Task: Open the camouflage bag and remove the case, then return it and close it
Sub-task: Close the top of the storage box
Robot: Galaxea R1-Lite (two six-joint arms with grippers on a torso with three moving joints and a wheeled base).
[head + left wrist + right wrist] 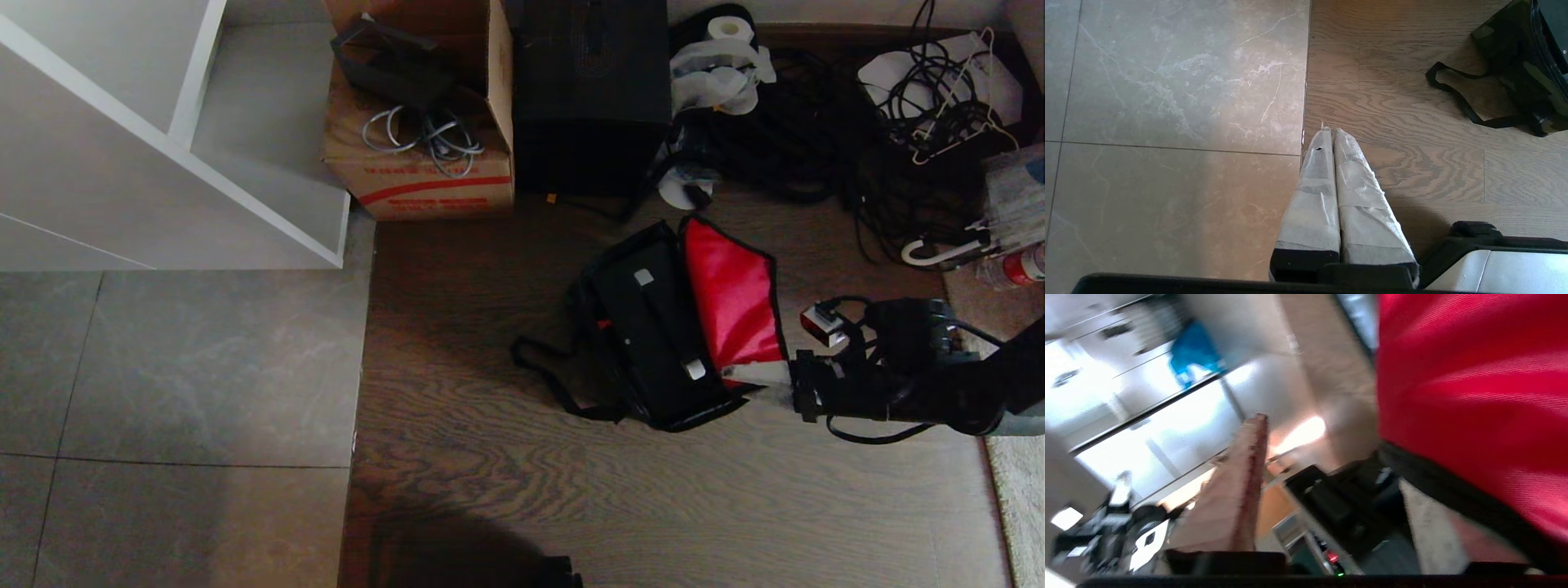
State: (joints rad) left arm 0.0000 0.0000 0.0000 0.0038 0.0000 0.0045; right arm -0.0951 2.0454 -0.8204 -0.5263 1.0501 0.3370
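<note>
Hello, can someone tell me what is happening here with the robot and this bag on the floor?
The camouflage bag lies open on the wooden floor, its red-lined lid thrown back. The black case sits inside it. The right pincer is at the lid's lower corner, its fingers apart around the lid's edge. The left pincer is parked over the floor, away from the bag, shut and empty.

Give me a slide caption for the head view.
Camouflage bag open on wood floor, case inside, right end effector at red lid's edge.
</note>
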